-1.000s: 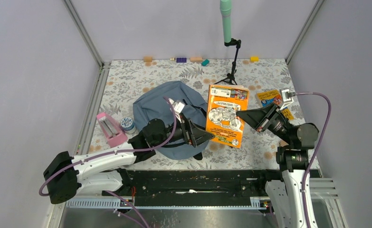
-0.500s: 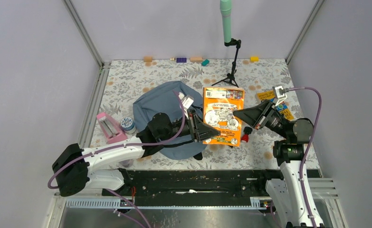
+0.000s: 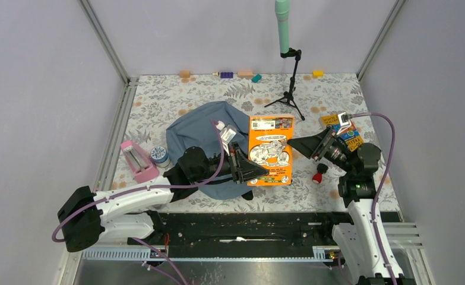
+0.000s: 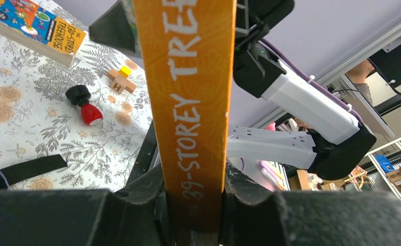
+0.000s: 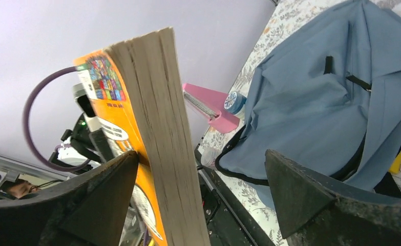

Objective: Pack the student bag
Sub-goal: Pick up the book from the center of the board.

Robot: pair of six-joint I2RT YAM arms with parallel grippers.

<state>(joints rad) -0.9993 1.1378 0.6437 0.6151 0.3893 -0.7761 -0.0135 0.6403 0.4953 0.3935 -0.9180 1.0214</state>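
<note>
Orange book (image 3: 270, 148) is clamped by its spine in my left gripper (image 4: 195, 205), which carries it alone. My right gripper (image 5: 198, 154) has its fingers spread with the page edge between them, unpinched, so I judge it's about to close on it. Student bag (image 3: 200, 130) lies flat beneath and behind the left gripper, well left of the right one. Its long axis runs away from the arm bases. Its dark-edged mouth seems nearest the left gripper, but I can't tell if it's open.
</note>
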